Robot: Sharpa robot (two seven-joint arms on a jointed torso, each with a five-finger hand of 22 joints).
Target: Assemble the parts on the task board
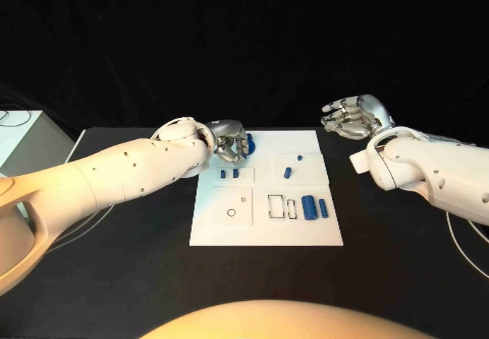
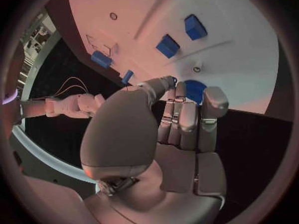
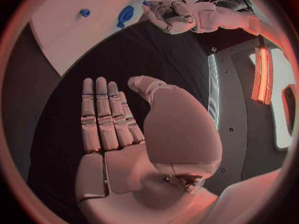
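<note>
We find the task board (image 1: 267, 229), a white plate, at the centre of the head view on the black table (image 1: 122, 282), with dark surroundings behind it. Blue parts lie on it: a round blue disc (image 1: 251, 145) at its upper left edge, two small blocks (image 1: 230, 173) below that, a short cylinder (image 1: 288, 171) and a small peg (image 1: 299, 157) to the upper right, and two upright cylinders (image 1: 316, 208) right of centre beside outlined recesses (image 1: 281, 206).

The left hand (image 1: 230, 142) sits over the board's upper left corner. In the left wrist view its fingers (image 2: 187, 117) are curled, tips reaching the blue disc (image 2: 196, 90); we cannot tell whether they touch it or grip it.

The right hand (image 1: 355, 115) is raised off the board's upper right corner, above the black table. The right wrist view shows its fingers (image 3: 102, 114) extended and flat, released, holding nothing.

A pale cabinet (image 1: 25, 138) stands at the left edge.
</note>
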